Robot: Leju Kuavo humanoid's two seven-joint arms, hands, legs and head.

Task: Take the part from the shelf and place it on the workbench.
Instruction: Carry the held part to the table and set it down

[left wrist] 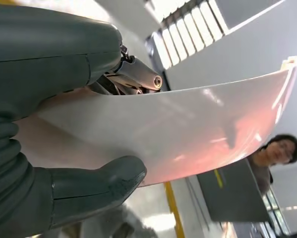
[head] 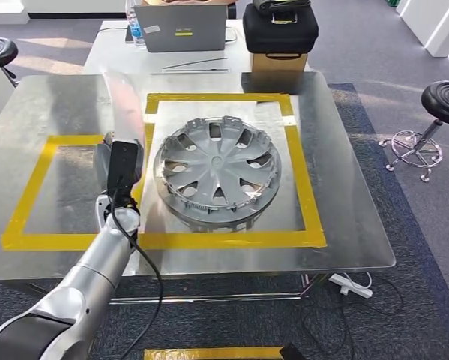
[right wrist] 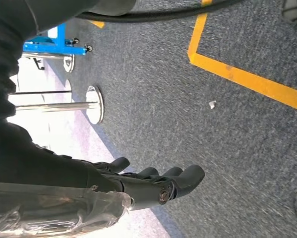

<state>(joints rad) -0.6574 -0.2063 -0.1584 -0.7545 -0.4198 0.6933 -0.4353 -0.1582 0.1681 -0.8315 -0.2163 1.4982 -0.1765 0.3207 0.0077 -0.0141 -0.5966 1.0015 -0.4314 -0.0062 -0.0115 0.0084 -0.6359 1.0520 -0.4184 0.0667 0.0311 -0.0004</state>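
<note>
Part [left wrist: 184, 129], a curved, glossy white panel, is pinched along one edge in the left hand [left wrist: 64, 124], thumb under it and dark fingers [left wrist: 139, 74] over it, raised above the bench [head: 346, 225] at about 9 o'clock from the hubcap [head: 218, 171]. The grip is narrow and near one end, so the long free span could lever out and slip on that slick surface, or swing into the hubcap if lowered too far toward 3 o'clock. The right hand [right wrist: 147, 181] hangs over the carpet [right wrist: 232, 148], fingers loosely apart, holding nothing. Polished metal with yellow tape squares [head: 309, 202] tops the bench; a laptop [head: 181, 27] and black case [head: 280, 28] sit at 12 o'clock, a stool [head: 445, 101] at 3 o'clock, and a person [left wrist: 277, 153] stands near.
</note>
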